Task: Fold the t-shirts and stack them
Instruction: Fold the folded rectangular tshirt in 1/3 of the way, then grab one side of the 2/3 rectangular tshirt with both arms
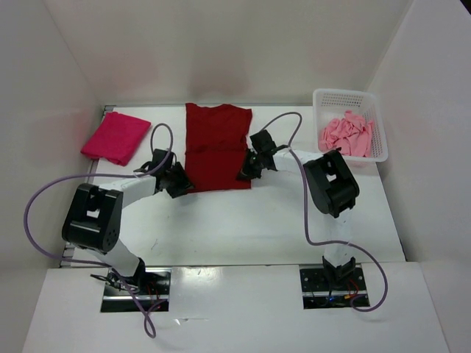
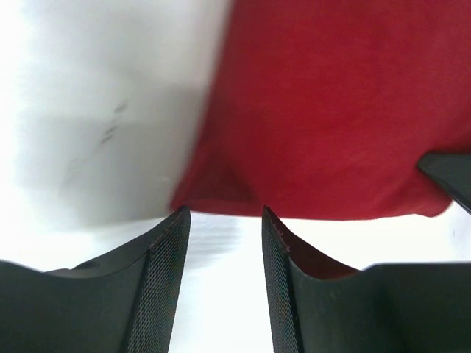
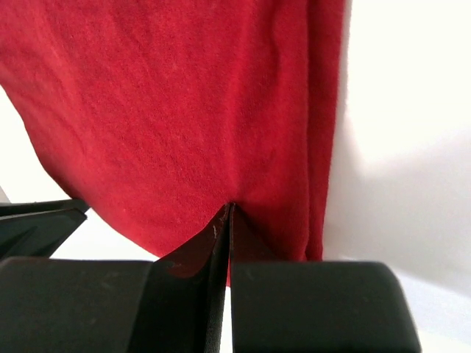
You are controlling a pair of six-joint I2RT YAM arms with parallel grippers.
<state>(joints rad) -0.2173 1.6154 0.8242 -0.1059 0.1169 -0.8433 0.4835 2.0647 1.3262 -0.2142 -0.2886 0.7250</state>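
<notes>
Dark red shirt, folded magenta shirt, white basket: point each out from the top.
dark red shirt (image 1: 215, 147): top view, centre of cloth.
magenta shirt (image 1: 115, 137): top view, middle of fold.
white basket (image 1: 340, 92): top view, far rim.

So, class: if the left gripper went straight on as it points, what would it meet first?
Most likely the near hem of the dark red shirt, lying just ahead of the open left gripper; depth is hard to judge, so it may touch the table first.

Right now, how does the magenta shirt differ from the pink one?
The magenta shirt is folded flat; the pink shirt is crumpled. The magenta shirt lies on the table, far left; the pink shirt sits in the white basket, far right. Both lie untouched at the far side.
</notes>
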